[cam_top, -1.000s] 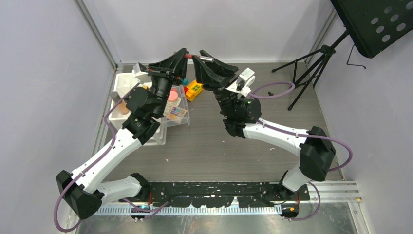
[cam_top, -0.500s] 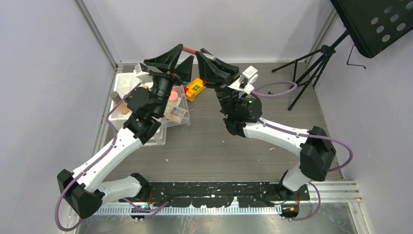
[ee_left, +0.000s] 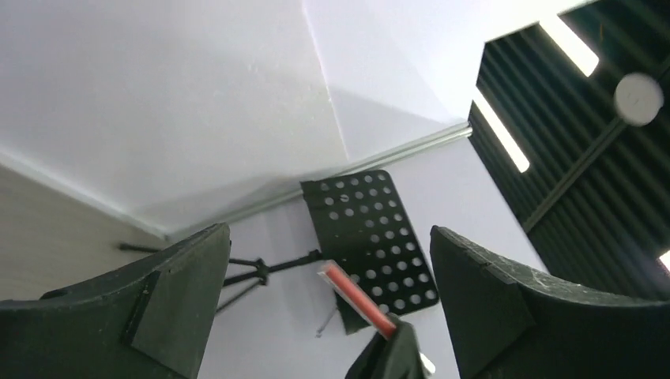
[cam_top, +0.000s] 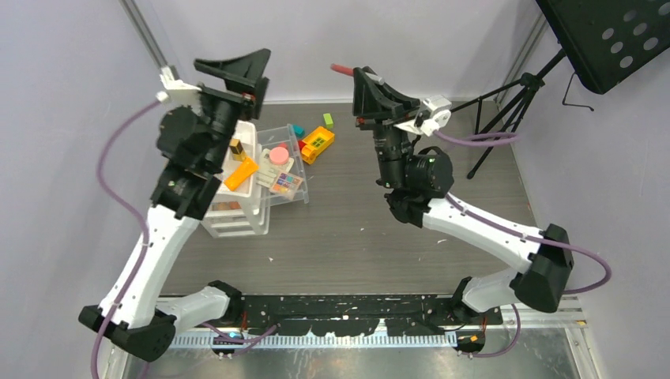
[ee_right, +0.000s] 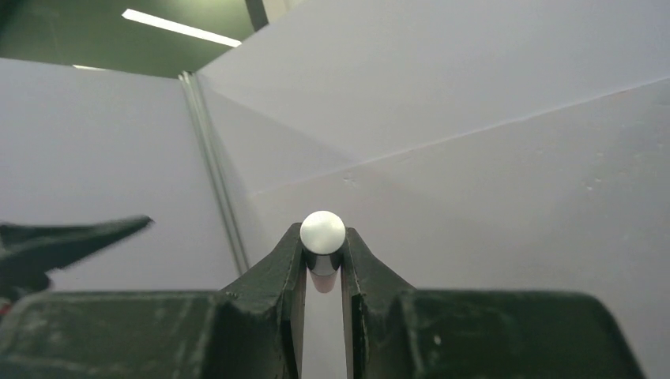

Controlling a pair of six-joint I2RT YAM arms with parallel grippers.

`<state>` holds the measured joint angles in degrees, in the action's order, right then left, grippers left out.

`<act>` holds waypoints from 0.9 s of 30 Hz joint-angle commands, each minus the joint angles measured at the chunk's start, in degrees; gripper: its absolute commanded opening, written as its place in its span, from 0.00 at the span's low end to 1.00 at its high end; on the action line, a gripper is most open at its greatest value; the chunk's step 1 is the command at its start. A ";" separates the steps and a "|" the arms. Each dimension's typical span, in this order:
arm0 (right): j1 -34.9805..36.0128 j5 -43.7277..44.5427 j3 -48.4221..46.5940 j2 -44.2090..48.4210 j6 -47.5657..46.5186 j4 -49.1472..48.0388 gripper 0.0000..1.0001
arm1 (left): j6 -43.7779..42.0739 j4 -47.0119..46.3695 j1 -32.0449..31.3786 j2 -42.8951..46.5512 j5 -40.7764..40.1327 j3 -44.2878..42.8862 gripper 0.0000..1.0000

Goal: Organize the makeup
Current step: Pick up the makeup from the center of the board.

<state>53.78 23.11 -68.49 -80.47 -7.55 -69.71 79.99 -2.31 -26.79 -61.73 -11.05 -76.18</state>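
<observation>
High over the back of the table, my right gripper (cam_top: 366, 79) is shut on a red pencil (cam_top: 342, 69). The right wrist view shows the pencil's silver end (ee_right: 322, 231) pinched between the fingertips of the right gripper (ee_right: 322, 246). My left gripper (cam_top: 237, 67) hangs open and empty above the white organizer (cam_top: 229, 217). In the left wrist view the red pencil (ee_left: 359, 294) is apart from the left gripper (ee_left: 328, 231), out beyond its wide jaws. In the organizer lie an orange tube (cam_top: 241, 172), a pink compact (cam_top: 278, 155), an eyeshadow palette (cam_top: 286, 183) and a gold-black lipstick (cam_top: 235, 148).
A yellow-and-red toy brick (cam_top: 316, 142), a green block (cam_top: 327, 120) and a teal block (cam_top: 299, 129) lie beside the organizer. A black music stand on a tripod (cam_top: 506, 103) fills the back right corner. Grey walls close in on three sides.
The left gripper opened, let go of the red pencil and swung up and left. The right gripper closed on the pencil and carried it right.
</observation>
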 commanded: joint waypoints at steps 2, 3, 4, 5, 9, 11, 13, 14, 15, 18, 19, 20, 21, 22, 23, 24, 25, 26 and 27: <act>-0.41 9.16 -8.62 3.71 -2.81 33.63 0.00 | -34.00 23.52 0.97 -0.70 2.78 -20.05 0.99; -0.38 8.79 -11.16 3.39 -2.31 40.90 0.00 | -39.42 26.82 0.98 -1.20 1.79 -23.11 0.99; -0.40 8.42 -13.75 3.04 -1.35 47.27 0.00 | -43.88 30.98 1.03 -1.55 0.01 -25.97 0.99; -0.43 7.55 -16.30 2.51 0.01 53.99 0.00 | -47.86 35.76 1.03 -1.69 -2.01 -28.79 0.99; -0.44 1.15 -25.61 -0.79 4.30 75.21 0.00 | -61.03 48.90 1.02 -2.09 -10.96 -34.26 0.99; -0.45 -3.21 -28.71 -2.50 6.31 80.28 0.00 | -64.86 54.75 1.03 -2.14 -17.25 -35.60 0.99; -0.43 -7.92 -31.02 -4.19 8.67 83.47 0.00 | -68.15 57.68 1.03 -0.76 -24.92 -34.19 1.00; -0.44 -10.95 -32.15 -5.03 9.90 84.77 0.00 | -69.28 58.02 1.03 0.45 -28.07 -32.57 1.00; -0.46 -14.14 -33.48 -6.16 10.67 85.86 0.00 | -70.07 57.69 1.03 2.25 -30.79 -30.59 1.00; -0.34 -24.54 -36.75 -10.36 12.62 87.12 0.00 | -71.00 55.24 1.03 9.00 -36.70 -23.88 1.00; -0.15 -27.39 -37.68 -11.72 12.84 87.24 0.00 | -70.95 54.35 0.98 11.12 -38.24 -22.10 1.00; -0.02 -28.95 -38.90 -13.08 13.23 87.22 0.00 | -70.84 53.60 1.03 13.03 -39.95 -20.61 1.00; 0.34 -29.71 -39.78 -14.49 13.40 87.22 0.00 | -70.77 52.45 0.98 15.31 -41.56 -18.97 1.00; 0.58 -30.02 -40.44 -15.82 13.31 86.80 0.00 | -70.76 51.04 0.95 17.49 -42.68 -17.59 1.00; 0.72 -30.34 -40.63 -16.94 13.38 86.01 0.00 | -70.76 49.11 0.95 19.72 -43.32 -16.39 1.00; 1.00 -30.70 -40.74 -18.00 13.44 84.92 0.00 | -70.76 47.67 0.95 21.84 -43.56 -15.37 0.99; 1.23 -31.52 -40.88 -18.82 13.50 83.73 0.00 | -70.80 46.55 0.95 23.57 -43.63 -14.64 0.99; 1.55 -32.62 -41.22 -19.84 13.58 82.66 0.00 | -70.83 45.73 0.88 25.21 -43.69 -14.14 0.99; 1.85 -33.43 -42.05 -20.96 13.64 81.86 0.00 | -71.03 45.31 0.74 26.27 -43.70 -14.14 0.99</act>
<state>54.46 -3.90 -106.30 -99.57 4.73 15.92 10.81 49.89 -25.87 -41.63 -49.34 -90.39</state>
